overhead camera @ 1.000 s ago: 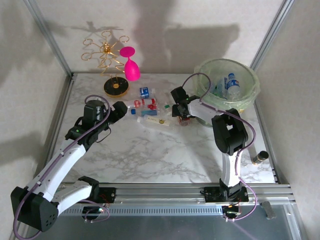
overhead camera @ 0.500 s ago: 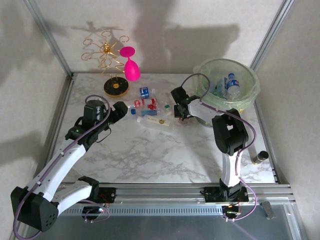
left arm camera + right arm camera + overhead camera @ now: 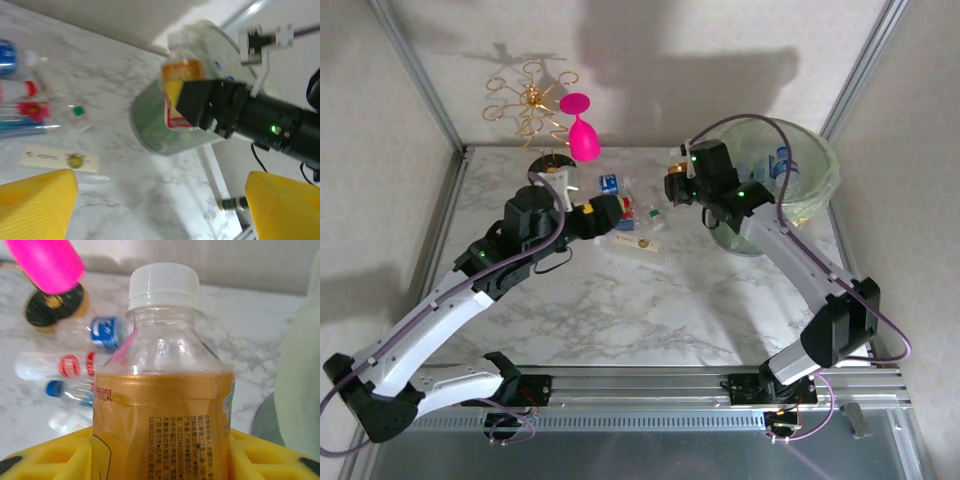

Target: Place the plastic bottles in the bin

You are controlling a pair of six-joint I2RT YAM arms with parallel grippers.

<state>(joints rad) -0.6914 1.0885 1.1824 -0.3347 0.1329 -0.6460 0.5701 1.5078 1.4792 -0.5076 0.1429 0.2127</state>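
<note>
Marble table (image 3: pixel 620 300): left gripper (image 3: pixel 610 212) gapes wide by the loose bottles (image 3: pixel 610 184) mid-back. Right gripper (image 3: pixel 676 188) is clamped on an upright orange-label bottle (image 3: pixel 162 390), cap up. The bin (image 3: pixel 823 160) is just to its right, far right corner.

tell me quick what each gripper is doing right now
left gripper: open, fingers wide apart, nothing between them
right gripper: closed on an orange-labelled bottle with a white cap
</note>
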